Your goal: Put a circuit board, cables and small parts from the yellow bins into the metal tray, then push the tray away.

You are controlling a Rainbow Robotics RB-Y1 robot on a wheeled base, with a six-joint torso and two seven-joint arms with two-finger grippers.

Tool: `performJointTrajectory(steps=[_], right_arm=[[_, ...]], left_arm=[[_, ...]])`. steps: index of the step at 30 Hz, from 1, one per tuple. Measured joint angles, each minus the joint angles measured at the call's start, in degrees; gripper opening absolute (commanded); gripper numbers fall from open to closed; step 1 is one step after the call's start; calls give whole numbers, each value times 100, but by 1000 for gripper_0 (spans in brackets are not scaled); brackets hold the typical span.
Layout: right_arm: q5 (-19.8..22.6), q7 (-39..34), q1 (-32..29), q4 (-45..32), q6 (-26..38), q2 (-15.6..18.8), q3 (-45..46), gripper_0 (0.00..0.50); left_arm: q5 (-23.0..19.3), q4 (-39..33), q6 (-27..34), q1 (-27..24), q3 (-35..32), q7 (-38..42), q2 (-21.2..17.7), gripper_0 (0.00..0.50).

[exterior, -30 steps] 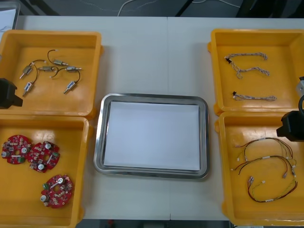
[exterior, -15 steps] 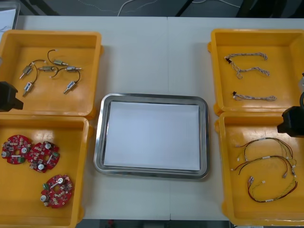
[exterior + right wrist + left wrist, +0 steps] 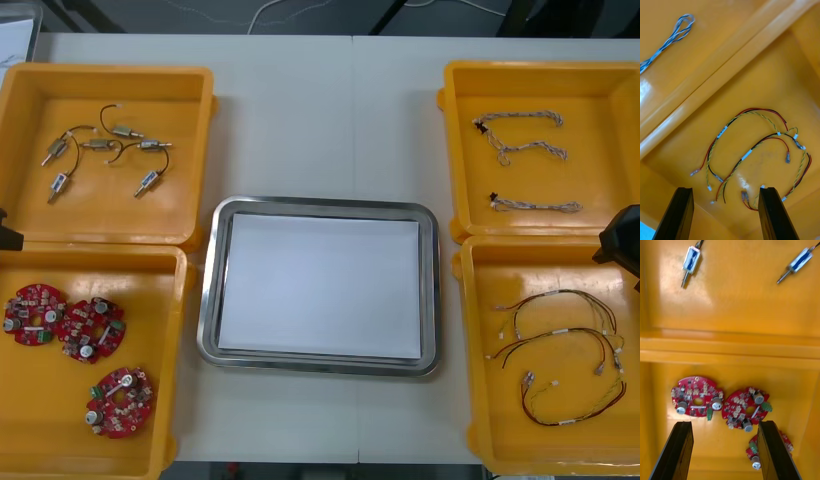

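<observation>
Metal tray (image 3: 318, 285): mid-table, white inside. Left gripper (image 3: 724, 423): well left of tray, over near yellow bin (image 3: 170, 350), three red circuit boards (image 3: 90, 330) just ahead of fingers; claw released, fingers apart. Small metal parts (image 3: 105, 155): far bin left of tray. Right gripper (image 3: 724, 189): well right of tray, over red and yellow cables (image 3: 555, 350); claw released. Twisted blue and white cables (image 3: 520, 135): far bin right of tray.

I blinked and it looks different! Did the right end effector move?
Yes. The right end effector slid outward, to the right, and now covers less of the nearer right bin rim.
</observation>
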State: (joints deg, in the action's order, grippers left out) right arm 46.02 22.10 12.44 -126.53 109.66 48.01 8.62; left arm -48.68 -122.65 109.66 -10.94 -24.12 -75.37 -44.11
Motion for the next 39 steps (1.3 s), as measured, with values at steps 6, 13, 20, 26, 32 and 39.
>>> performJointTrajectory(steps=[6, 13, 20, 26, 32, 39], right_arm=[[-301, -888, -201, 6, 5, -25, -1, 500], [-400, -2159, -445, 45, -96, -270, -1, 500], [-440, -2673, -477, 654, -624, -429, -1, 500], [-522, -2673, -481, 1064, -837, -610, -1, 500], [-519, -2673, -486, 1265, -884, -796, -1, 500], [-518, -2673, -492, 1542, -1078, -1000, -4, 500]], left_arm=[[-21, -442, 0, 829, -278, 1, 6, 500], [-12, -749, 0, 1447, -489, 7, 328, 500], [58, -853, 0, 1684, -569, 11, 901, 500], [357, -896, -2, 1920, -534, 15, 1254, 500], [620, -986, -2, 2038, -293, 23, 1442, 500], [647, -988, -2, 2047, -12, 285, 1494, 500]])
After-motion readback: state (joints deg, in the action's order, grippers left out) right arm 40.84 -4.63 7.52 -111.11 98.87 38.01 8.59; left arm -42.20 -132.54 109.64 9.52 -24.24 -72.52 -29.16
